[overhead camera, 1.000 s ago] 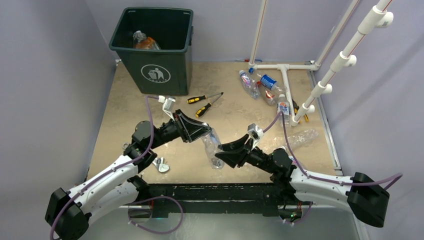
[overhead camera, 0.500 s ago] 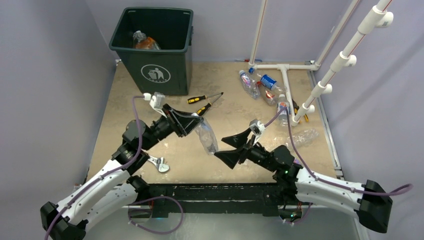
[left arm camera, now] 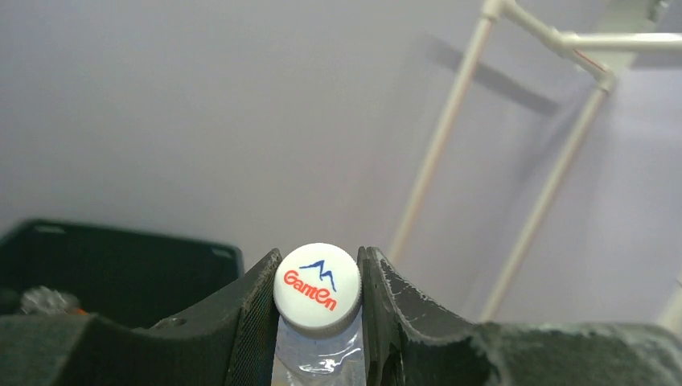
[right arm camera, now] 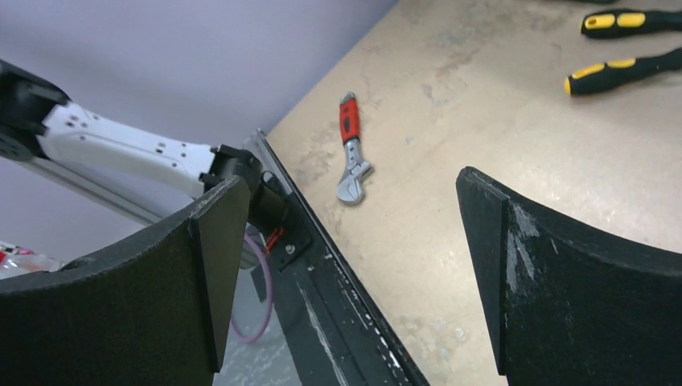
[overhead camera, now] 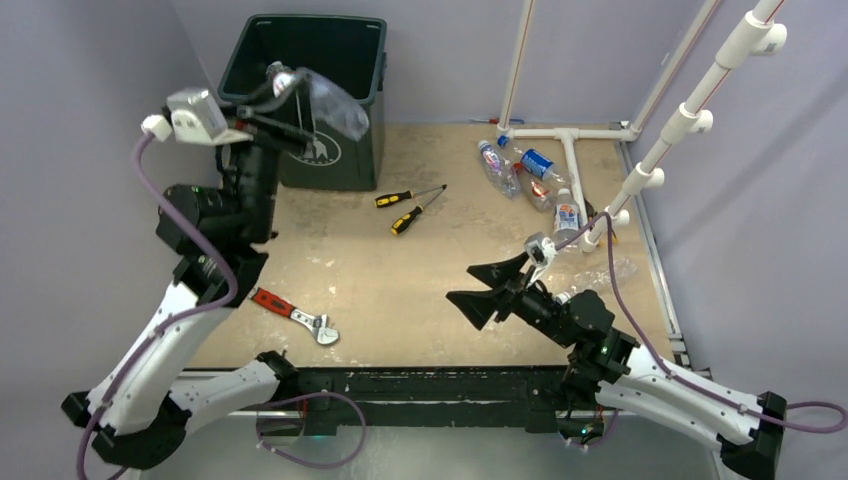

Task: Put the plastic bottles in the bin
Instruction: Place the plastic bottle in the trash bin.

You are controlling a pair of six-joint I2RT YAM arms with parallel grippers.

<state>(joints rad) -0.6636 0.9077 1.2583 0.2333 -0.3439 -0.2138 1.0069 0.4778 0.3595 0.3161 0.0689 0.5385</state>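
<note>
Roughly mid-task, by the look of it. Pinched in the left gripper (left arm camera: 318, 264), fingers snug on either side of its white printed cap (left arm camera: 317, 288): one clear crumpled plastic bottle (overhead camera: 335, 105), held high by the large dark green-grey square plastic bin (overhead camera: 352, 165), not yet dropped. Already inside (left wrist view): at least one crushed bottle w/ orange label (left arm camera: 44, 300). Left to fetch: approx. five small clear bottles (overhead camera: 537, 163) by the white pipe frame (overhead camera: 572, 150). Nothing in the right gripper (overhead camera: 484, 284), spread wide.
</note>
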